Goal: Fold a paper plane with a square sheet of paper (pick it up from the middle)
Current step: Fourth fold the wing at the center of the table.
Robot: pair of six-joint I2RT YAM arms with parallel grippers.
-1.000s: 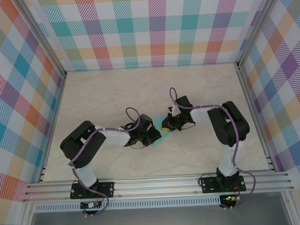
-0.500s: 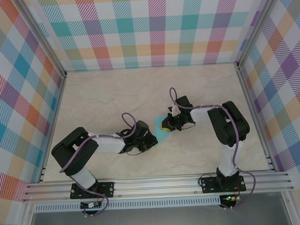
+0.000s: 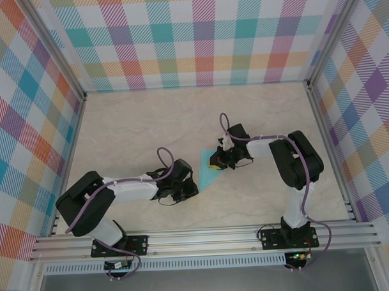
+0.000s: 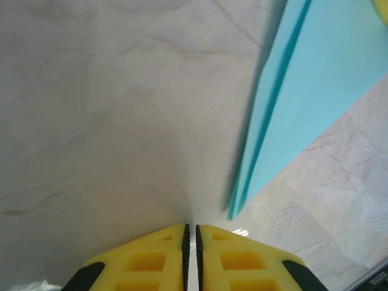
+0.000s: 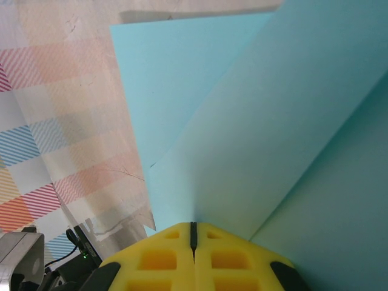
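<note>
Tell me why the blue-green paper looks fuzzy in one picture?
Left wrist view: the teal paper is close to the lens, so its edge smears, with a soft dark shadow beside it. Right wrist view: its folds look soft too. Top view: small but crisp, evenly lit.

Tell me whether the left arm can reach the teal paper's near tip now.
Probably yes: the left gripper, slightly open, sits just short of the paper tip with bare table between; the right gripper is at the far end.
</note>
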